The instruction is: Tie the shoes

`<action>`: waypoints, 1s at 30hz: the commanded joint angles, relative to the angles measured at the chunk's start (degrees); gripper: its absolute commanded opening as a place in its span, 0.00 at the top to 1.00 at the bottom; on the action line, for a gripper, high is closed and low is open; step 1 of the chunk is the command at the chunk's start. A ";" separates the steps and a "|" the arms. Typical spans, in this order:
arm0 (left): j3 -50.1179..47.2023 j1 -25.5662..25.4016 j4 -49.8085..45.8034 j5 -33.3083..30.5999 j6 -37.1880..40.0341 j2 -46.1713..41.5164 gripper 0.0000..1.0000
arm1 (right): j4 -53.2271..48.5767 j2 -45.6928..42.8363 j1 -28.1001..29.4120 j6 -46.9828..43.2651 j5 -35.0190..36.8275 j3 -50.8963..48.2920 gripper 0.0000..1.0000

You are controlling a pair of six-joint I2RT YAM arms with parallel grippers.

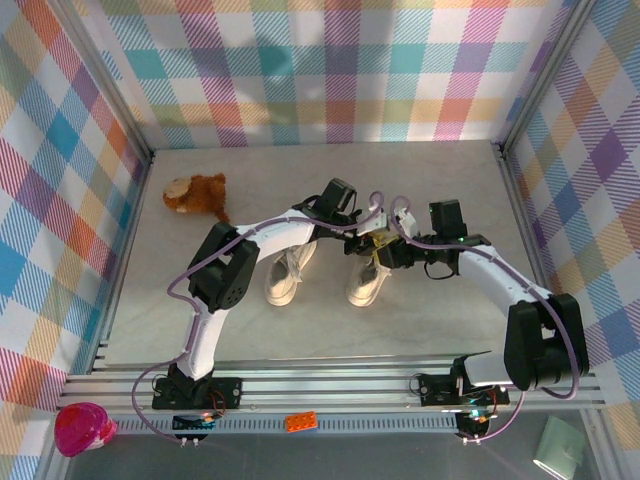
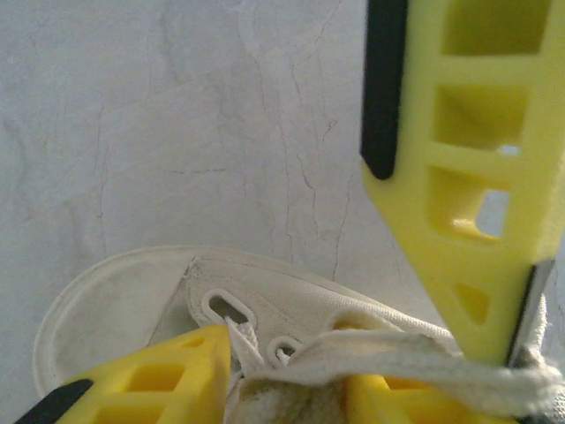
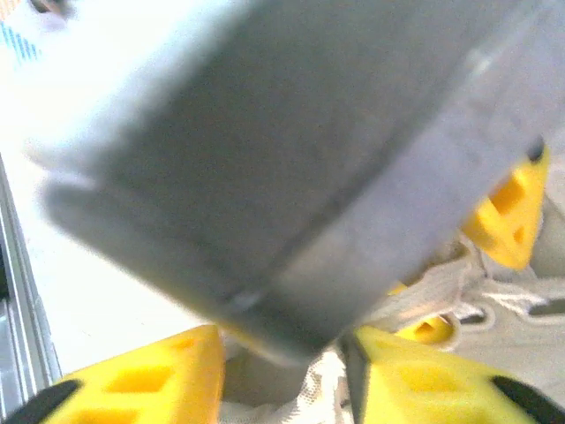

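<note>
**Left to right.** The left shoe (image 1: 283, 280) lies on the surface (image 1: 450, 170), left of both tools. The left tool (image 2: 287, 375) hangs just above the right shoe (image 2: 115, 300), whose toe lies beyond its tips. Its fingers stand partly apart with the lace (image 2: 424, 367) in the gap; whether it pinches cannot be told. The right tool (image 3: 282, 353), opposite, is spread. The canvas is probably light and soft. The limp, flat lace is best taken near its free end. No brand or writing is legible.

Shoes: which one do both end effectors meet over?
The right-hand shoe: the left end effector and right end effector meet over its laces, not the left-hand shoe.
</note>
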 commanded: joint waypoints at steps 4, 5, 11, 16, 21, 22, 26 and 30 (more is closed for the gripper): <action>-3.45 0.01 2.47 0.60 1.39 -3.56 0.68 | 0.23 -2.62 -3.62 6.09 -5.61 -0.59 0.46; -3.80 0.00 2.65 0.60 1.49 -3.81 0.68 | 0.51 -3.00 -4.67 8.42 -6.34 -0.92 0.46; -4.80 0.00 3.29 0.17 1.58 -4.59 0.69 | 1.90 -2.16 -8.87 18.16 -5.35 -1.98 0.47; -4.25 0.02 1.39 -0.18 3.04 -4.42 0.70 | -2.84 1.39 -9.76 22.38 2.87 -0.88 0.55; -3.47 0.00 -0.40 -0.18 4.25 -4.26 0.70 | -1.56 7.33 -9.81 28.06 0.50 -0.61 0.57; -3.46 0.06 -0.53 -0.10 4.37 -4.37 0.71 | -0.18 8.40 -9.79 29.17 -0.98 -1.05 0.57; -3.52 0.00 -1.52 0.50 5.33 -4.87 0.71 | 3.14 11.16 -9.46 32.66 -5.84 -1.36 0.59; -3.89 0.02 -1.90 0.11 6.39 -5.31 0.71 | 3.87 11.95 -8.65 33.33 -7.52 -0.86 0.58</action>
